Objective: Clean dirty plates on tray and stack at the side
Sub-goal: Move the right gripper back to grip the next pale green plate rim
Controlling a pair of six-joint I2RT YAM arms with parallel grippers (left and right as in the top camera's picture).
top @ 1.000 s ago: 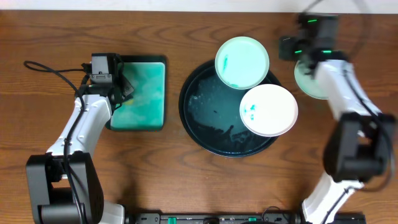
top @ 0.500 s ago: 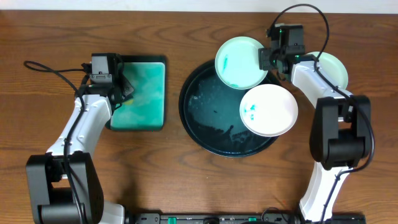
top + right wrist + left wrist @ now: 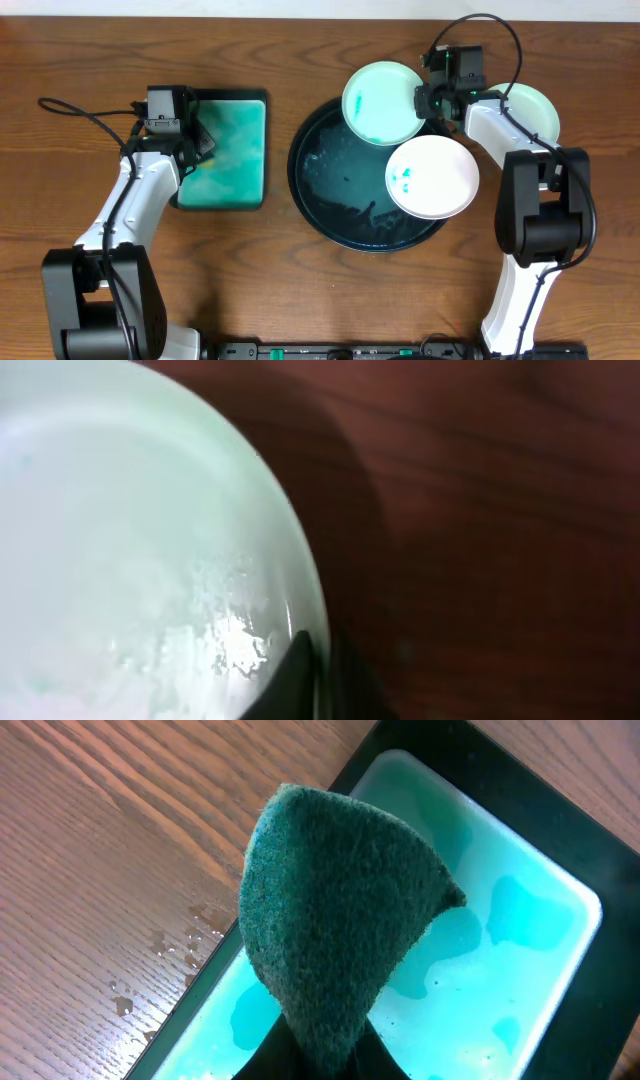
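Tray [image 3: 330,200] holds white plate [image 3: 432,177]; mint plate [image 3: 383,102] overlaps its rim.

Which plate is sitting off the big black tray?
The mint-green plate at the far right, lying on the wooden table. The other green plate and the white plate both rest on the tray.

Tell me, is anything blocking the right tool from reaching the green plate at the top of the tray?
Nothing visible does. The right tool sits at the right rim of the mint plate, which overlaps the upper edge of the tray. The wrist view shows its fingertips on either side of that rim.
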